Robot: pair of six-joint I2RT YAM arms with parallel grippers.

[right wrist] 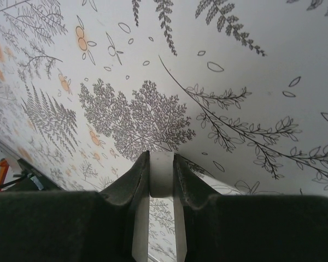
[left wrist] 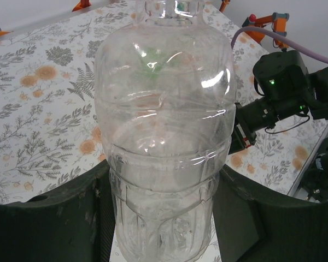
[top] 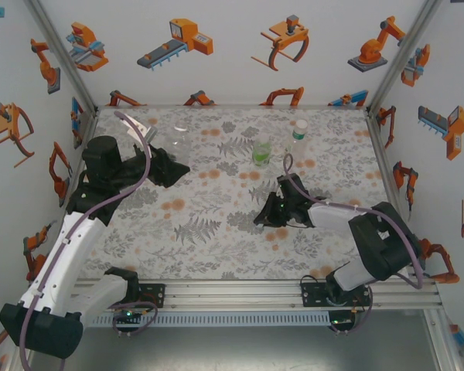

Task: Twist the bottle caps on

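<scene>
In the left wrist view, a clear plain plastic bottle (left wrist: 164, 142) is gripped upright by the left end effector (left wrist: 163, 218). Its 2 dark fingers (left wrist: 71, 218) are pressed against the lower ribbed part of the bottle, 1 on each side. The bottle's neck reaches the upper edge of that frame. From the top external camera, the left end effector (top: 168, 164) is seen at the far left of the floral-patterned worktop (top: 209, 232), with the clear plain plastic bottle (top: 178, 137) just beyond it.

In the right wrist view, a small white round plastic cap (right wrist: 162, 173) is pinched by the right end effector (right wrist: 162, 164). The cap is seen edge-on, clamped between the 2 fingertips (right wrist: 132, 183) and held close above the printed worktop (right wrist: 235, 65). From above, the right end effector (top: 264, 214) is seen near the middle of the worktop, angled downward.

2 more bottles are stood upright toward the far right of centre: a green-tinted clear plastic bottle (top: 261, 153) and, just beside it to the right, a clear plastic bottle with a green label band (top: 297, 137), the latter topped in white. Both are well apart from the bottle held on the left.
</scene>
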